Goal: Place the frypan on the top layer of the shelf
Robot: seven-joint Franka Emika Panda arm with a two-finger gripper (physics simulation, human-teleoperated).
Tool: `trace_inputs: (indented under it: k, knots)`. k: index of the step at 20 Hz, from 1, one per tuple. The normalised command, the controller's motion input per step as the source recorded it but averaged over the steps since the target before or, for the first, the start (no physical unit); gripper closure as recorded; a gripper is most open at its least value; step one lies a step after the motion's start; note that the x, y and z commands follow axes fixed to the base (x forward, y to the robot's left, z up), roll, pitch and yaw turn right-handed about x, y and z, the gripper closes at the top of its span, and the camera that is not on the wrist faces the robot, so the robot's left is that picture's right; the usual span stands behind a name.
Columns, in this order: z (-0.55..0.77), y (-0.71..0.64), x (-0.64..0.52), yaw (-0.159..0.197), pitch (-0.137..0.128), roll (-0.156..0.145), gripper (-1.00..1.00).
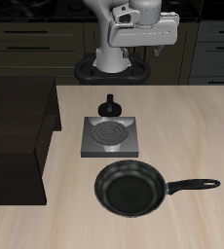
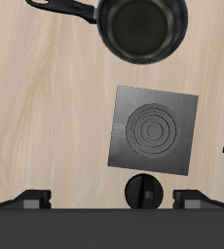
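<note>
The frypan (image 1: 131, 188) is a round black shallow pan with a long black handle, lying on the wooden table near its front edge. It also shows in the wrist view (image 2: 141, 25). The shelf (image 1: 17, 136) is a large dark boxy unit with a flat top at the side of the table. My gripper (image 1: 143, 49) hangs high above the table's back, well away from the pan. Its fingertips (image 2: 31, 199) show far apart in the wrist view, with nothing between them.
A grey square burner plate (image 1: 110, 136) with a spiral coil sits behind the pan; it also shows in the wrist view (image 2: 153, 129). A small black funnel-shaped knob (image 1: 110, 103) stands behind the plate. Dark cabinets (image 1: 36, 44) with drawer handles line the back.
</note>
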Motion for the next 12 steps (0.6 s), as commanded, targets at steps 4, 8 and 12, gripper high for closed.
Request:
trace_inputs:
  k: [4, 8, 12]
  knots:
    - [0.09, 0.18, 0.21, 0.019, 0.008, -0.015, -1.00]
    - [0.13, 0.29, 0.31, 0.033, -0.011, -0.015, -1.00]
    - [0.06, 0.15, 0.20, 0.002, 0.009, 0.000, -1.00]
